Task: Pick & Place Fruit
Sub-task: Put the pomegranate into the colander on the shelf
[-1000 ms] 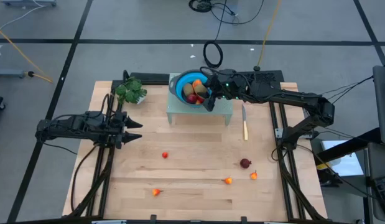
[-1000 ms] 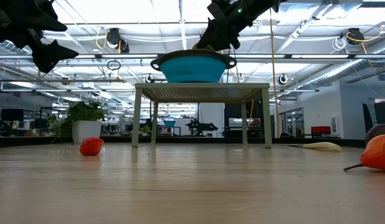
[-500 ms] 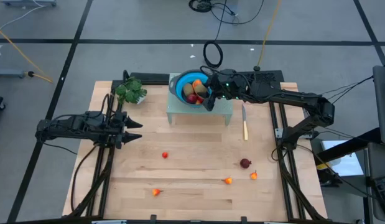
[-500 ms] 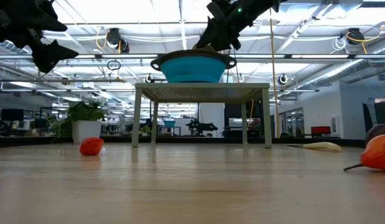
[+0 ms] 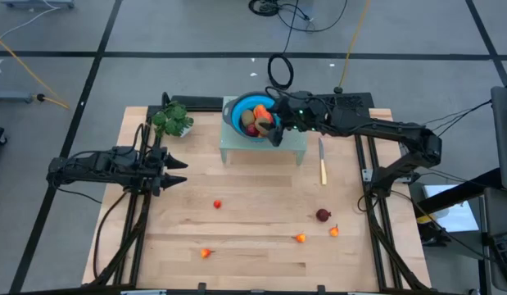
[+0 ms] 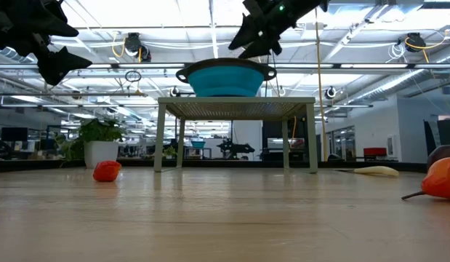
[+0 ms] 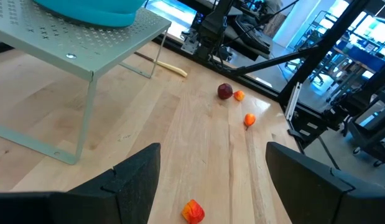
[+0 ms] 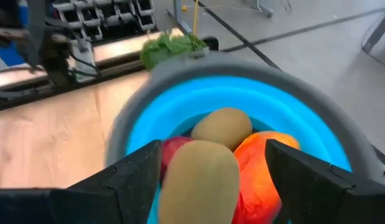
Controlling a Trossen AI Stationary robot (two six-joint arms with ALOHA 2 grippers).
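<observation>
On the wooden tabletop [image 5: 261, 246], a grey stand [image 5: 261, 149] carries a blue bowl [image 5: 237, 111] holding two kiwis [image 8: 201, 177], an orange piece [image 8: 264, 165] and a red one. The right gripper [image 5: 277, 123] hovers there, jaws open, empty. The left gripper [image 5: 173, 170], jaws apart, waits away from small fruits [image 5: 323, 215].

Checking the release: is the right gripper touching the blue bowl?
Apart. In the low view the right gripper hangs above the bowl, with ceiling visible between them.
</observation>
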